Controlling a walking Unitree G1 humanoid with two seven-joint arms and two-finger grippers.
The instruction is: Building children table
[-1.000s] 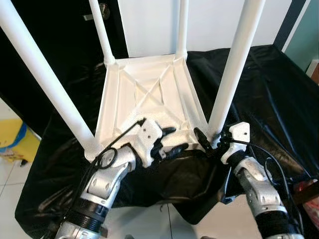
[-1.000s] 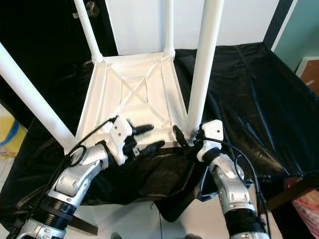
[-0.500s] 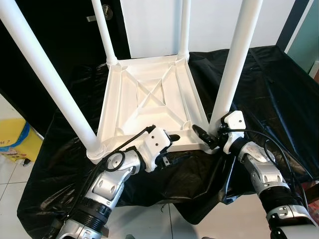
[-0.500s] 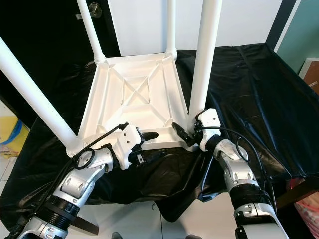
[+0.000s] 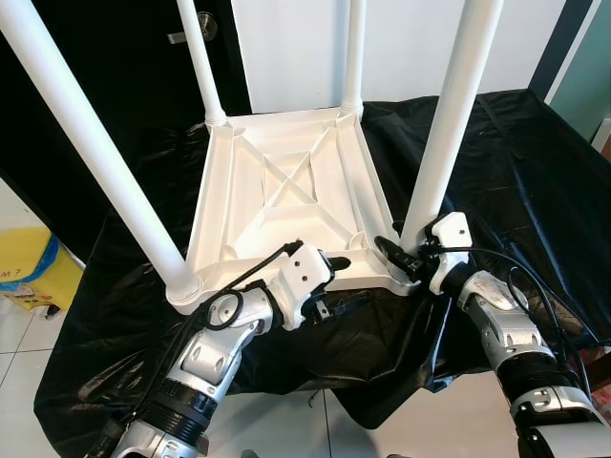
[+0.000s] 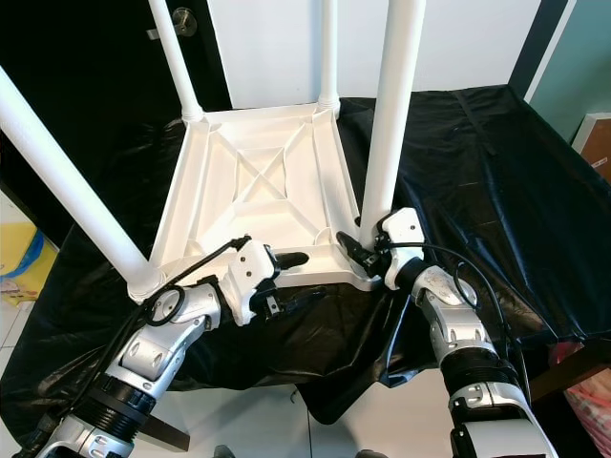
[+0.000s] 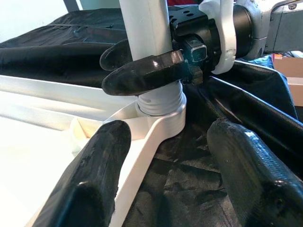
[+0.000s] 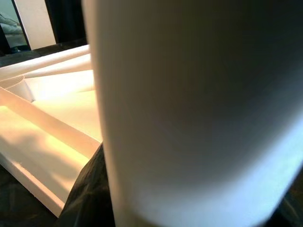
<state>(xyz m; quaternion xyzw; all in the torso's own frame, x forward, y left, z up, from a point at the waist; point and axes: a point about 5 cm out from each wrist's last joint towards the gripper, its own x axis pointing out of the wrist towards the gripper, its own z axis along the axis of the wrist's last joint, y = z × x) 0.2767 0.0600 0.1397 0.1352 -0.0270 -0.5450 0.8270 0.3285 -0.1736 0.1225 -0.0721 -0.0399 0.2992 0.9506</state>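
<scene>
Up close, the left wrist view shows right pincer (image 7: 142, 64) grasping the table leg (image 7: 147, 28); left pincer (image 7: 165, 179) released.

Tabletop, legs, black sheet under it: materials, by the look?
Tabletop: likely moulded plastic, matte white; moulded cross ribs underneath. Legs: smooth white tubes, probably plastic, slight sheen; the near right one shows a threaded grey end at its socket. Black sheet: thin glossy plastic film, judging by crinkles and highlights.

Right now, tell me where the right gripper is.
The right gripper is at the table's near-right corner, its fingers around the base of the near-right leg.
</scene>
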